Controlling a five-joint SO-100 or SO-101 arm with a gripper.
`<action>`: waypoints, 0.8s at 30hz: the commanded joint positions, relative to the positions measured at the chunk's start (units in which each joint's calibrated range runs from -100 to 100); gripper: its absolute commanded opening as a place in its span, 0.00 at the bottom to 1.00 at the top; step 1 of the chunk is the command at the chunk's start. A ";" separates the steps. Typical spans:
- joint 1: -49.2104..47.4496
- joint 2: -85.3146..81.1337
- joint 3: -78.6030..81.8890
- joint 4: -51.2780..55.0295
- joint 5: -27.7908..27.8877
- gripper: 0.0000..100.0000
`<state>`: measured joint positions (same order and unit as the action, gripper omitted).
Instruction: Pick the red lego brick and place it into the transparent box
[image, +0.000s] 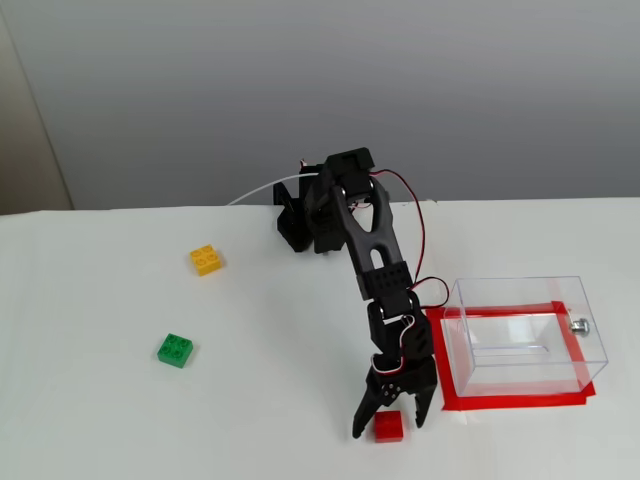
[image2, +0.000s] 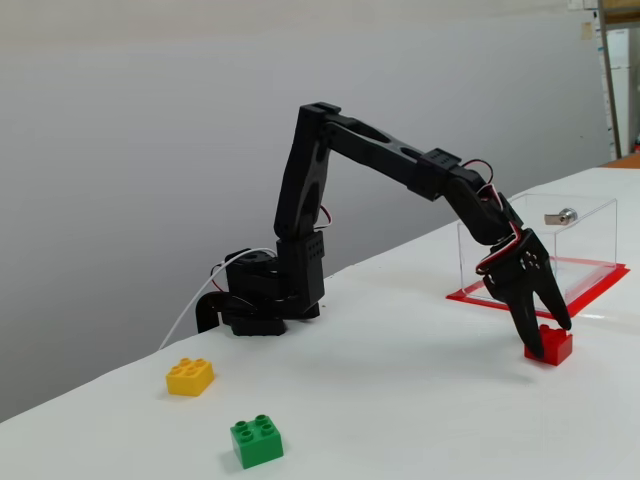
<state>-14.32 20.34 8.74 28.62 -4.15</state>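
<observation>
While the black two-finger tool (image: 389, 428) hung point-down over the white worktop (image: 120, 420), its jaws stood spread apart and gripped nothing, one finger on either side of the small square bright red studded plastic brick (image: 389, 427). That brick sat on the worktop just beside the near left corner of the clear rectangular plastic box (image: 525, 335), close to the red tape outline (image: 510, 402) under the box, as the higher fixed view showed it. In the lower fixed view the tool (image2: 545, 340) reached down to the brick (image2: 552, 345), with the fingertips at about the brick's height and one dark finger crossing its face; whether either finger touched the plastic could not be told. The relation that mattered was that the brick lay directly between the fingers, so closing them looked like the step in hand, followed by a lift and a short carry toward the box (image2: 560, 245) with its small silver knob (image2: 566, 215). Being square, the brick offered no long axis to align with. The box appeared empty.
</observation>
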 joint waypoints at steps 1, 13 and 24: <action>-0.29 0.41 -2.95 -0.60 -0.18 0.42; -0.21 1.85 -2.77 -0.60 -0.18 0.40; -0.36 1.43 -2.77 -0.60 -0.13 0.05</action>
<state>-14.00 22.45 8.21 28.62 -4.15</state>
